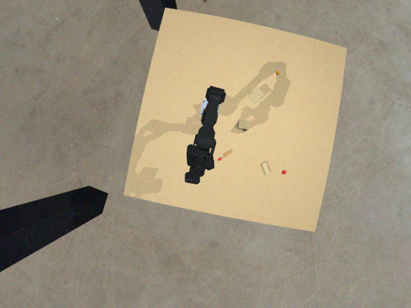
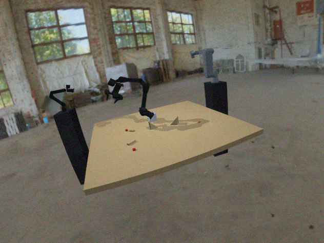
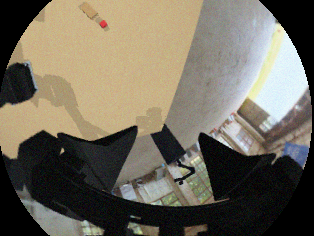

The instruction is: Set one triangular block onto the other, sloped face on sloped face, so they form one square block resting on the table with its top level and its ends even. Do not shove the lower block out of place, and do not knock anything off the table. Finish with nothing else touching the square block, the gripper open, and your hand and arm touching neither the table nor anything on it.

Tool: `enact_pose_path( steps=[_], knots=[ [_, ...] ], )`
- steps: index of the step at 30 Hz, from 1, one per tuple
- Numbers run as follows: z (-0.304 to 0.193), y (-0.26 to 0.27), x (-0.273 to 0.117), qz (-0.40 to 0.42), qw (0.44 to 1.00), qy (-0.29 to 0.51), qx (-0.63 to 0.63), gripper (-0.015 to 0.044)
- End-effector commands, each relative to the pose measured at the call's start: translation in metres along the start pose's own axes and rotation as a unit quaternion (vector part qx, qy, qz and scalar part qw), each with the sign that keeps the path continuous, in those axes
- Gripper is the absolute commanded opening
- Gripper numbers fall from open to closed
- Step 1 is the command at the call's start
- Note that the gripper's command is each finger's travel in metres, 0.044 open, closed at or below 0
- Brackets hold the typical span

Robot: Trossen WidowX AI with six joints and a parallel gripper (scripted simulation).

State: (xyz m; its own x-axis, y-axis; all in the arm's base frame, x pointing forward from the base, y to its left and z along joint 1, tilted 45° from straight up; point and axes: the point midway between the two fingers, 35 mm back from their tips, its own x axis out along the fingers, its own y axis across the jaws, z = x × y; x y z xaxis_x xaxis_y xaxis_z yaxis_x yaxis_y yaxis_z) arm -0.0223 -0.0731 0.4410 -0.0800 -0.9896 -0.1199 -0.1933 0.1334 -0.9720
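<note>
Two black fingers of the gripper point(image 1: 200, 154) point(image 2: 110, 101) point(image 3: 168, 131) stand wide apart at the bottom of the wrist view, open, with nothing held between them. In the exterior view the gripper hangs in the air left of centre, above the table point(image 1: 185, 43) point(image 2: 183, 146) point(image 3: 135, 60) and clear of its top. Its arm point(image 1: 207, 132) point(image 2: 144, 95) bends back to a pale base plate point(image 1: 203, 106) point(image 2: 155, 117), near the middle of the exterior view. Near the gripper in the top view, a red cube point(image 1: 219, 158) point(image 2: 126, 129) point(image 3: 103, 23) lies by a small tan piece point(image 1: 227, 153) point(image 2: 132, 130) point(image 3: 89, 9); the wrist view has both at upper left. The nearer triangular block point(image 1: 244, 125) point(image 2: 152, 125) stands right of the arm in the top view, and the farther triangular block point(image 1: 256, 95) point(image 2: 175, 121) is above and right of it. They are apart on the table, not stacked. Farther out, a grey bar point(image 1: 265, 167) point(image 2: 131, 142) and a second red cube point(image 1: 283, 171) point(image 2: 134, 149) lie at the lower right of the top view, and an orange cube point(image 1: 278, 73) point(image 2: 199, 121) at the upper right. Beyond the table in the exterior view, a small black arm point(image 2: 57, 97) tops the left pedestal point(image 2: 69, 141), and a grey arm point(image 2: 207, 64) the right pedestal point(image 2: 216, 96).
</note>
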Motion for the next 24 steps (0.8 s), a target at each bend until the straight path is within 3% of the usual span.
enact_pose_path(
  steps=[1,4,14,24],
  knots=[
    [0.002,-0.001,0.002,0.000,1.000,-0.006,-0.001,0.0426],
    [0.023,-0.007,0.025,0.014,0.997,-0.081,-0.001,0.0440],
    [0.128,0.007,0.093,0.174,0.951,-0.254,0.035,0.0440],
    [0.252,0.042,0.089,0.298,0.896,-0.328,-0.001,0.0440]
  ],
)
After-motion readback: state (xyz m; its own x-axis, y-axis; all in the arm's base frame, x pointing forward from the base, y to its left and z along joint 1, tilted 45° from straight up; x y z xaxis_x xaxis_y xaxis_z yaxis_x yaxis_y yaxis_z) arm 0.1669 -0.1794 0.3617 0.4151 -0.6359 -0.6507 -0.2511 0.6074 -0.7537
